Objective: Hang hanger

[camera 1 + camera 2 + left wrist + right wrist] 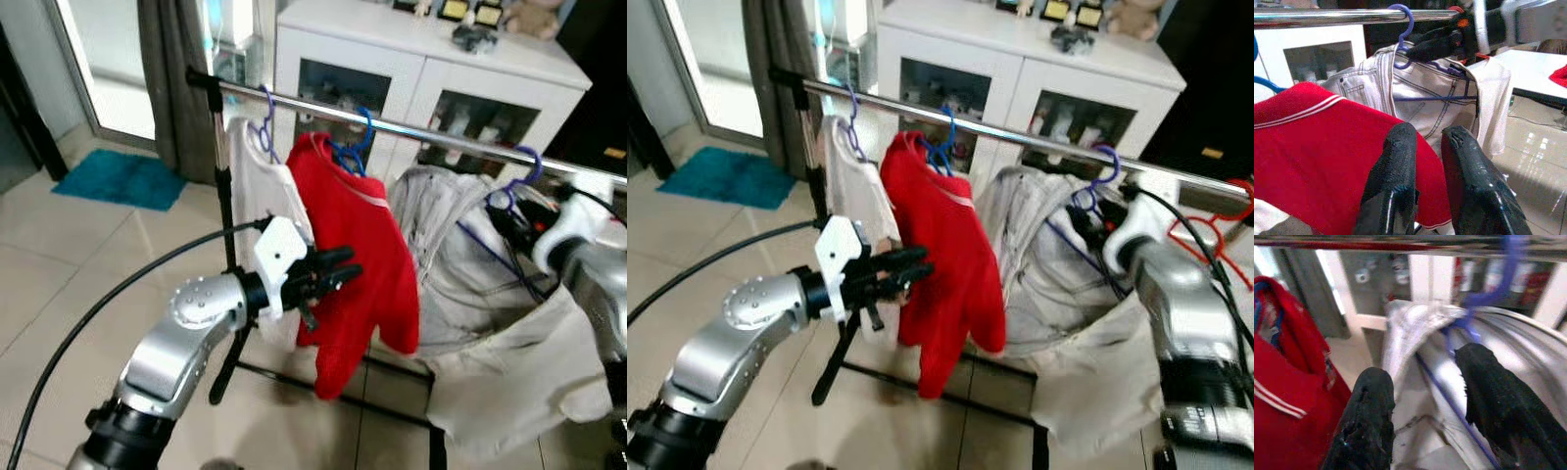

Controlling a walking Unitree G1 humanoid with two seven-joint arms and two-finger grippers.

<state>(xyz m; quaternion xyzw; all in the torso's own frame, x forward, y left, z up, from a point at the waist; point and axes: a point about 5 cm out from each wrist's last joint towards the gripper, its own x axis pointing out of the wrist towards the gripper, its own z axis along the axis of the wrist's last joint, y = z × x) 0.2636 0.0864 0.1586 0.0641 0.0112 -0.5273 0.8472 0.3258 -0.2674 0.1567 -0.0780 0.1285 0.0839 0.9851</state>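
Fingers of the right gripper (1425, 406) stand wide apart, straddling the blue plastic hanger (1476, 298) just beyond their tips without closing on it. That hanger's hook is over the shiny metal rail (411, 130) directly above the gripper, and a pale grey-white garment with dark stitching (451, 245) hangs from it, spreading below and around the right gripper and draping down toward the floor. Whether either finger touches the hanger or the cloth cannot be told.

Off to the left of the right gripper, the left gripper (343, 269) is held out at mid-height with its two black fingers (1396, 186) close together, a narrow gap between them, gripping nothing. Its tips sit right against the front of a red short-sleeved shirt (358, 255), which hangs on a second blue hanger (355, 147) from the same rail. Beyond the left gripper, nearer the rail's end post, a white shirt (257, 201) hangs on a purple hanger (265, 122).

Behind the rail stands a white cabinet with glass doors (431, 73), small objects on top. Farther left, a teal mat (118, 176) lies on the beige tiled floor (59, 264) beside a grey curtain (176, 88).
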